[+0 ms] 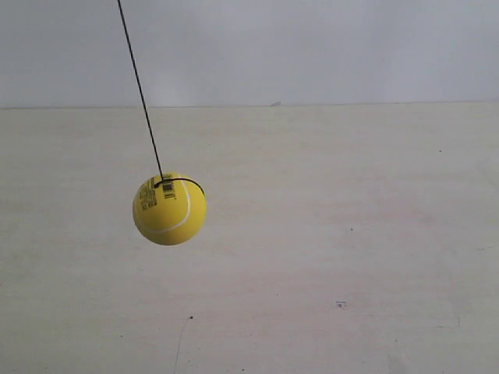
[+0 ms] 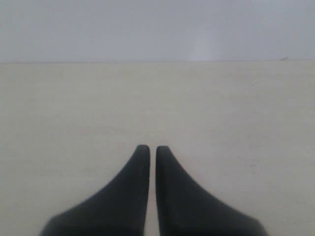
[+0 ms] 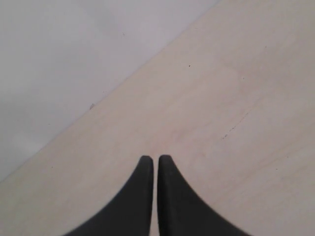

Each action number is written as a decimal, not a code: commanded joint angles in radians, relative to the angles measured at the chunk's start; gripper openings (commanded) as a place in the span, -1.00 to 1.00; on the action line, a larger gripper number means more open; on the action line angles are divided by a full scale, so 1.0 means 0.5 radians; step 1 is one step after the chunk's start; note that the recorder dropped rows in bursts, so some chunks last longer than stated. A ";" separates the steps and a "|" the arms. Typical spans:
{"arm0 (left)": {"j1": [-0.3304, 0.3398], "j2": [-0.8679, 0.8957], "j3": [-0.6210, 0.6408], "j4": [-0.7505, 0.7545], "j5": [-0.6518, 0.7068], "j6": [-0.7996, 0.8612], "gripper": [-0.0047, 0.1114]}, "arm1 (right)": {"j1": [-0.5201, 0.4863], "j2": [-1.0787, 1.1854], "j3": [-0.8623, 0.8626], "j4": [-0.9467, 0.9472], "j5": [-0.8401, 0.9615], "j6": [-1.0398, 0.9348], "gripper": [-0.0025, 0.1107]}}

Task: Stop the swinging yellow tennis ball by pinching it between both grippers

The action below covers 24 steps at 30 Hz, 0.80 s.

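Pale surface (image 1: 351, 257) runs back to a plain grey wall (image 1: 312, 47). The yellow tennis ball (image 1: 169, 209) hangs above the surface on a thin black string (image 1: 140, 89), left of centre in the exterior view. The string slants, so I judge the ball is off its rest line. Neither wrist view catches the ball, and the exterior view shows no arm, so which arm is nearer cannot be told. The left gripper (image 2: 152, 147) and right gripper (image 3: 155, 157) each have their jaws drawn together, holding nothing. A few dark specks mark the surface.

Yellow tennis ball (image 1: 169, 209) aloft; left gripper (image 2: 153, 150), right gripper (image 3: 155, 160), jaws nearly together.
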 commanded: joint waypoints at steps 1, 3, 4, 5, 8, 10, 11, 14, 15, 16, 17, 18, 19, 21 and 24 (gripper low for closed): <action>0.003 -0.007 0.001 0.000 -0.007 0.012 -0.84 | -0.008 -0.009 -0.002 -0.010 -0.009 -0.004 -0.96; 0.003 -0.007 0.001 0.000 -0.007 0.012 -0.84 | -0.008 -0.009 -0.002 0.047 -0.018 -0.004 -0.96; 0.003 -0.007 0.001 0.000 -0.007 0.012 -0.84 | -0.008 -0.009 -0.002 0.078 -0.018 -0.004 -0.96; 0.003 -0.007 0.001 0.000 -0.007 0.012 -0.84 | -0.008 -0.009 -0.002 0.089 -0.023 -0.007 -0.96; 0.003 -0.007 0.001 0.000 -0.007 0.012 -0.84 | -0.008 -0.009 -0.002 -0.066 -0.059 -0.352 -0.96; 0.003 -0.007 0.001 0.000 -0.007 0.012 -0.84 | -0.008 -0.009 -0.002 0.011 -0.021 -0.675 -0.96; 0.003 -0.007 0.001 0.000 -0.007 0.012 -0.84 | -0.008 -0.009 -0.002 0.045 -0.025 -0.838 -0.96; 0.003 -0.007 0.001 0.000 -0.007 0.012 -0.84 | -0.008 -0.009 -0.002 0.091 -0.025 -1.284 -0.96; 0.003 -0.007 0.001 0.000 -0.007 0.012 -0.84 | -0.008 -0.009 -0.002 0.091 -0.025 -1.442 -0.96; 0.003 -0.007 0.001 0.000 -0.007 0.012 -0.84 | -0.008 -0.009 -0.002 0.096 -0.025 -1.533 -0.96; 0.003 -0.007 0.001 0.000 -0.007 0.012 -0.84 | -0.008 -0.009 -0.002 0.095 -0.025 -1.622 -0.96; 0.003 -0.007 0.001 0.000 -0.007 0.012 -0.84 | -0.008 -0.009 -0.002 0.095 -0.022 -1.679 -0.96; 0.003 -0.007 0.001 0.000 -0.007 0.012 -0.84 | -0.008 -0.009 -0.002 0.095 -0.019 -1.708 -0.96; 0.003 -0.007 0.001 0.000 -0.007 0.012 -0.84 | -0.008 -0.009 -0.002 0.095 -0.019 -1.718 -0.96; 0.003 -0.007 0.001 0.000 -0.007 0.012 -0.84 | -0.008 -0.009 -0.002 0.107 -0.017 -1.695 -0.96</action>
